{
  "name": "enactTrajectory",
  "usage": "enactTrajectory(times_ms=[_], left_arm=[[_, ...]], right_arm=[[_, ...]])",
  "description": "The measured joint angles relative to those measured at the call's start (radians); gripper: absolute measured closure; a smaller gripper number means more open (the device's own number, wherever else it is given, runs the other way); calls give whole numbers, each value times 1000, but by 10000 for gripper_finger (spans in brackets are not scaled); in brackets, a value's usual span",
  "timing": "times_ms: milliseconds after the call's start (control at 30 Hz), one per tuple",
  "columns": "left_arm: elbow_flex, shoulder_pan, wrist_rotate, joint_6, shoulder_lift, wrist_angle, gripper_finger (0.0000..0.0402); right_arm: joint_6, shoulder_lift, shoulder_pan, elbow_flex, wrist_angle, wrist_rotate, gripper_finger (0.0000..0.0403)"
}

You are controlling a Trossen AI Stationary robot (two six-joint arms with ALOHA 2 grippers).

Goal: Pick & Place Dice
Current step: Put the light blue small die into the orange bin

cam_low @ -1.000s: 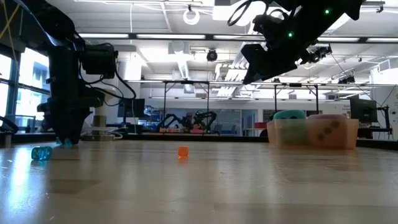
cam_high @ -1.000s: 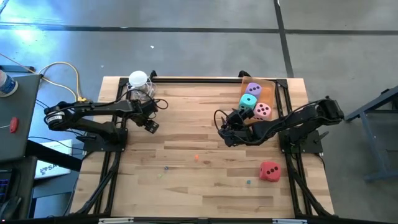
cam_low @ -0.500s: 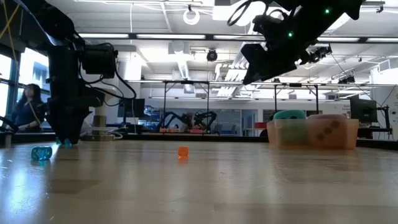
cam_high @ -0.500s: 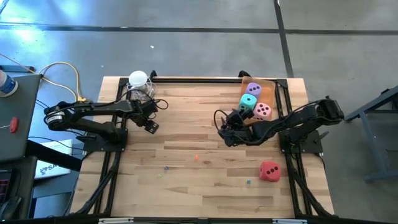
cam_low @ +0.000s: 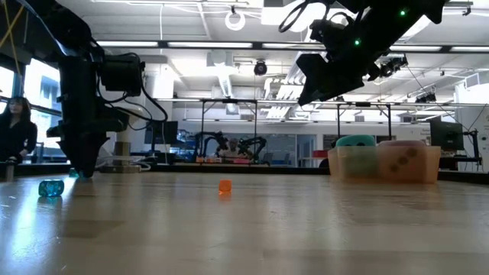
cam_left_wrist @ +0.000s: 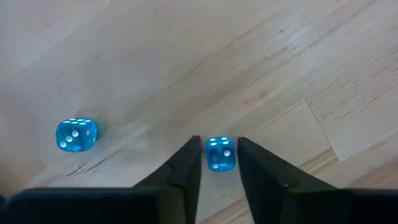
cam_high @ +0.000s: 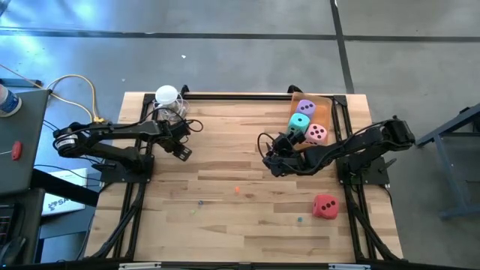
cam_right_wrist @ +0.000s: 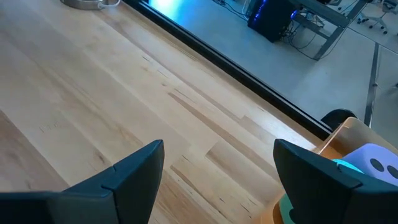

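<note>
Left tool (cam_left_wrist: 217,163) is down at the wooden surface (cam_high: 225,172) near its far left corner, fingers (cam_left_wrist: 186,168) either side of a tiny translucent blue die with white pips (cam_left_wrist: 219,153). They look pressed right up to its sides, though I can't tell for sure if it's properly clamped. A second tiny blue die (cam_left_wrist: 76,134) lies just beside it on the wood, not touching anything. Close behind the left tool, right at the far edge, stands a white round-topped object with a clear base (cam_high: 168,101).

Right tool (cam_high: 271,156) hangs above the surface right of the middle, fingers (cam_right_wrist: 134,171) spread wide with nothing between them.

Big soft cubes: the mint green one (cam_high: 299,123), the pink one (cam_high: 317,133) and the purple one (cam_high: 306,108) are packed together in a clear orange-tinted box (cam_high: 331,112) at the far right corner. The red cube with dark pips (cam_high: 325,205) sits alone on the wood toward the near right corner, well apart from both tools. A few tiny coloured beads, including an orange one (cam_low: 225,186), are scattered around the middle near the front.
</note>
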Motion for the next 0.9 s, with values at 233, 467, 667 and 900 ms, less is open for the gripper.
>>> enactTrajectory(times_ms=[233,467,667,900], left_arm=[[4,0,-2,22,0,2,349],[33,-63,28,119,-2,152,348],[43,-150,147,303,-6,480,348],[43,-316,216,660,-8,869,348]], right_arm=[[0,0,0,0,0,0,109],[0,0,0,0,23,-4,109],[-29,0,0,0,116,-128,109],[-137,0,-12,0,443,-510,109]])
